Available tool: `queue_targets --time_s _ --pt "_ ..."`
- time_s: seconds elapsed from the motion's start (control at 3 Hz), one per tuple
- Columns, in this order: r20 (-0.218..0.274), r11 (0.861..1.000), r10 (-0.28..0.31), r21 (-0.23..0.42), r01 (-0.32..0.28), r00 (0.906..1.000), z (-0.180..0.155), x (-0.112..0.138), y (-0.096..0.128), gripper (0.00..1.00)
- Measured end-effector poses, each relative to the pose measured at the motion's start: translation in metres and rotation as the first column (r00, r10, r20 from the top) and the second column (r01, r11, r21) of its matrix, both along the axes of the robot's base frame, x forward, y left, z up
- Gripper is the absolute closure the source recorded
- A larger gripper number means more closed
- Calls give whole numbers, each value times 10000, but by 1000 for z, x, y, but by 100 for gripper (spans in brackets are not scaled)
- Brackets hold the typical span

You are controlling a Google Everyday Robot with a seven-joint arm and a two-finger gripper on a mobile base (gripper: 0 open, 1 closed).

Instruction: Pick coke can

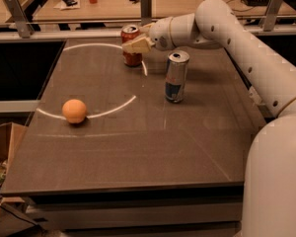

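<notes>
The coke can (131,57) is short and red with a silver top. It stands upright at the far edge of the dark table (138,147), left of centre. My gripper (136,45) reaches in from the right on the white arm (227,28). It is at the can's mid-height and overlaps the can's front side. The part of the gripper behind the can is hidden.
A taller silver-and-blue can (176,77) stands upright just right of and nearer than the coke can, under my arm. An orange (74,111) lies at the left of the table. A rail and a desk with clutter run behind the table.
</notes>
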State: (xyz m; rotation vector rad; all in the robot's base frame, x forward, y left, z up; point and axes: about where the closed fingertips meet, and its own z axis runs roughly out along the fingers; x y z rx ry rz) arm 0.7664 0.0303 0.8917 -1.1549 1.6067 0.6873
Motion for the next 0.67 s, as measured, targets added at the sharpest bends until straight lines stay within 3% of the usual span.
queue_targets --time_s 0.33,0.67 --pt "92 9999 120 -81 -119 9999 1 -1 -1 86" --pt "-72 9981 490 -369 -493 9988 14 1 2 100"
